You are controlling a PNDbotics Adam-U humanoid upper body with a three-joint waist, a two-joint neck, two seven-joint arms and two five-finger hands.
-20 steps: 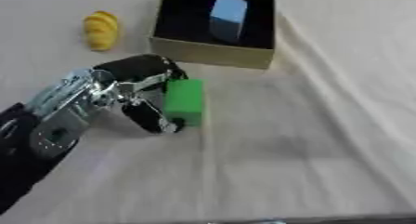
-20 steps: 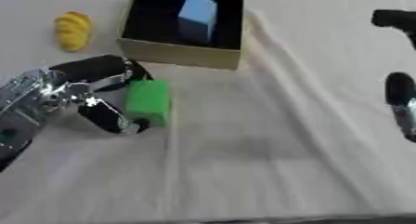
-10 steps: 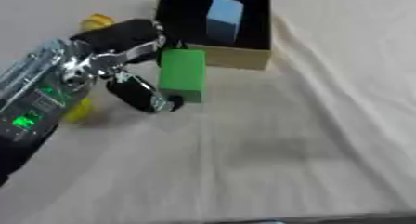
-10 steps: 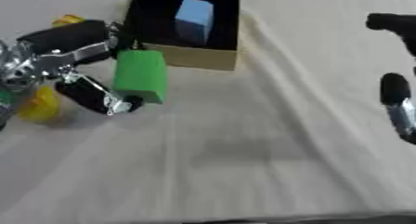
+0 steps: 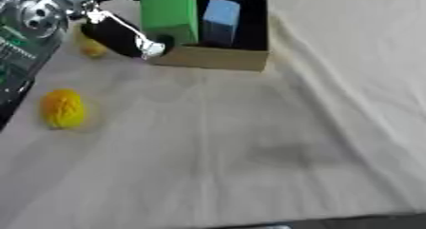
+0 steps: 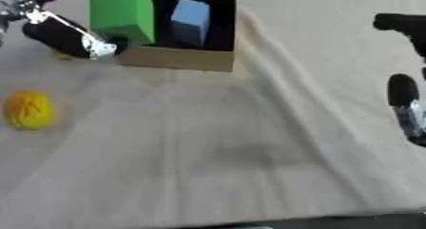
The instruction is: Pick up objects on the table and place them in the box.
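My left hand (image 5: 116, 31) is shut on a green block (image 5: 169, 12) and holds it in the air over the left edge of the cardboard box (image 5: 212, 57). Inside the box stands a light blue block (image 5: 220, 26). A yellow ridged object (image 5: 63, 108) lies on the cloth at the left, below my left arm. A second small yellow thing (image 5: 91, 48) shows just behind the hand. My right hand (image 6: 403, 100) hangs at the right edge of the right eye view, fingers relaxed, holding nothing.
A beige cloth (image 5: 249, 152) with folds covers the table; a ridge runs from the box down to the right. The table's front edge (image 5: 333, 222) shows dark at the bottom.
My left hand has lifted the green block and carried it up to the box's left edge. The whole view has shifted, so the camera moved as well.
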